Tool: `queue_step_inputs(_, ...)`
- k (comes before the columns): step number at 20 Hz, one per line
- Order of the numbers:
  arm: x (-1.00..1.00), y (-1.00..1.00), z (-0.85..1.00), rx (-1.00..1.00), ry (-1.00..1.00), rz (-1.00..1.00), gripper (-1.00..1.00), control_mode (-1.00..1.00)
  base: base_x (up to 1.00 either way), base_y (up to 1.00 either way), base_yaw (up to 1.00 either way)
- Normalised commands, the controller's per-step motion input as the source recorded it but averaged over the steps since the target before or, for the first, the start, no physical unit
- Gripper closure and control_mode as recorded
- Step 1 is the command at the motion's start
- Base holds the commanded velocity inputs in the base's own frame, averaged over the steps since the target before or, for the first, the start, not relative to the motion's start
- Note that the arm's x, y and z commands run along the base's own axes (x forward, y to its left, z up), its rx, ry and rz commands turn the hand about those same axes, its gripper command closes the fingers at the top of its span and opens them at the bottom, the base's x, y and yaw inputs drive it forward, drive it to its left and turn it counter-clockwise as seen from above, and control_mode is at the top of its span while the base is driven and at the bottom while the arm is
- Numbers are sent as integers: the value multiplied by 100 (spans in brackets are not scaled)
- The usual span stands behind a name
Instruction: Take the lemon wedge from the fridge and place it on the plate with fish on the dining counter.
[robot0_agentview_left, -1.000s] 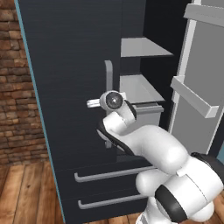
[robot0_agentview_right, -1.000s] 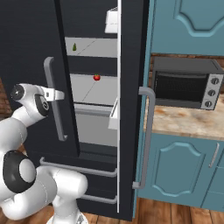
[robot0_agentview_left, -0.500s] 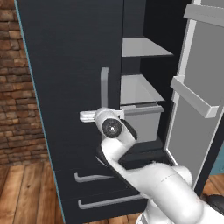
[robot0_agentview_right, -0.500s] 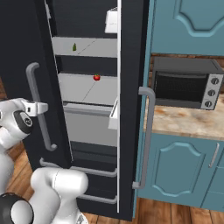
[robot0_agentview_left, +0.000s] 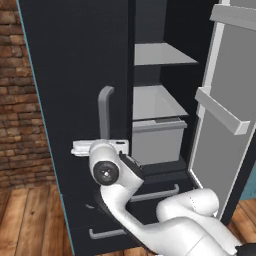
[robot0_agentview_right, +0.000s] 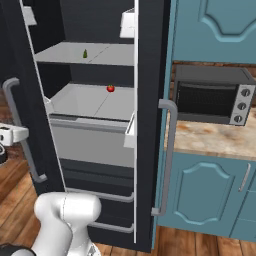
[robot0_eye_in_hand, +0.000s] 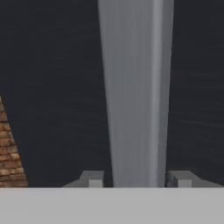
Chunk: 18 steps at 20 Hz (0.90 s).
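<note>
The fridge (robot0_agentview_left: 75, 75) stands with both upper doors swung out. My gripper (robot0_eye_in_hand: 136, 178) is shut on the left door's grey vertical handle (robot0_eye_in_hand: 135, 87), which runs up between the two fingertips (robot0_eye_in_hand: 92, 178). From the left base the gripper (robot0_agentview_left: 107, 145) sits low on that handle (robot0_agentview_left: 105, 112). From the right base it (robot0_agentview_right: 21, 134) shows at the far left edge. The lemon wedge (robot0_agentview_right: 85, 53) lies on the upper inner shelf, far from my hand. The plate with fish and the dining counter are out of view.
A small red fruit (robot0_agentview_right: 110, 88) sits on the lower shelf above a grey drawer (robot0_agentview_right: 90, 142). The open right door (robot0_agentview_left: 225, 115) with its shelves flanks the opening. A toaster oven (robot0_agentview_right: 212, 95) rests on a stone counter (robot0_agentview_right: 215, 140). A brick wall (robot0_agentview_left: 20, 100) stands at the left.
The left fridge door has swung further open, drawn by my gripper on its handle. The shelves inside show more fully. The hand has moved left and slightly lower.
</note>
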Motion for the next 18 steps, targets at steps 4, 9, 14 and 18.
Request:
queue_step_inputs(4,-94,95,11,0,0,-9,-100,-100,0,0,0)
queue_step_inputs(9,-100,26,0,0,-1,-2,-100,-100,0,0,0)
queue_step_inputs(14,-100,-37,28,13,0,-8,-100,-100,0,0,0)
queue_step_inputs(18,-76,-98,70,28,4,-2,-100,-100,0,0,0)
